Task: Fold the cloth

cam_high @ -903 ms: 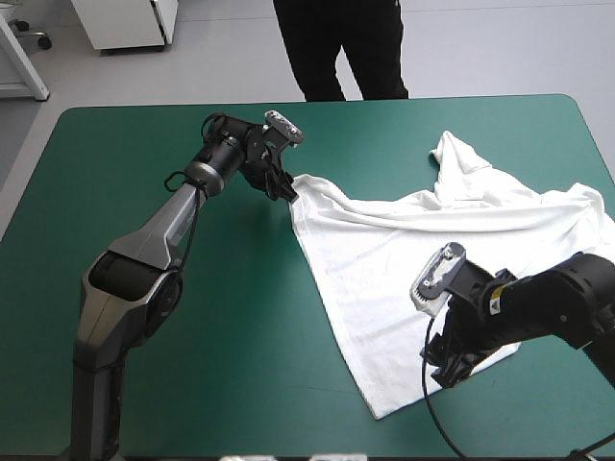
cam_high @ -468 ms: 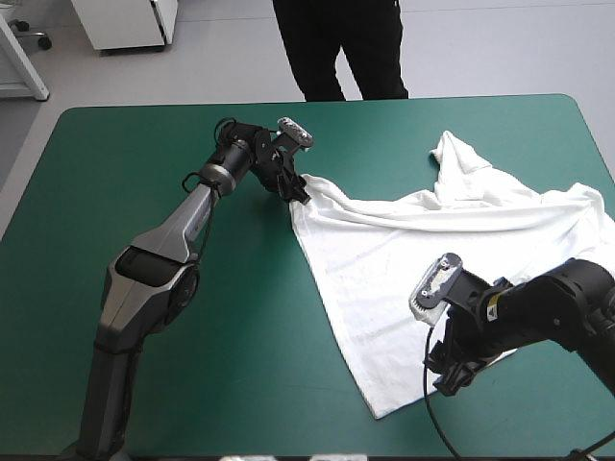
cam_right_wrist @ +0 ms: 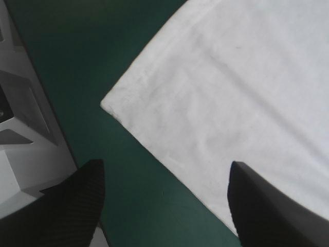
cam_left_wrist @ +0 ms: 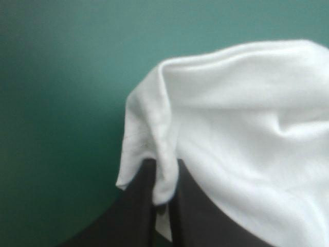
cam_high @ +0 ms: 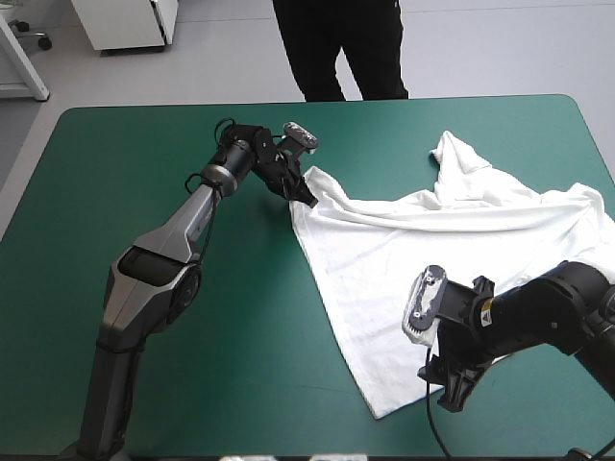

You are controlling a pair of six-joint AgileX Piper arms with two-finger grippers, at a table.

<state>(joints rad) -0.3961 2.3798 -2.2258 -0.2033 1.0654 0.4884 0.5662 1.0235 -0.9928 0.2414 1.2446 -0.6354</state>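
T-shirt [cam_high: 413, 250] lengthwise left-right; left pincer [cam_high: 307, 199] clamping its corner; right pincer [cam_right_wrist: 165, 164] agape.

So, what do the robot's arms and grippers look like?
The left arm has silver-grey links, black joints and a black wrist. The right arm is black, with a small yellow mark. The left gripper and right gripper each have two broad black fin-shaped fingers.
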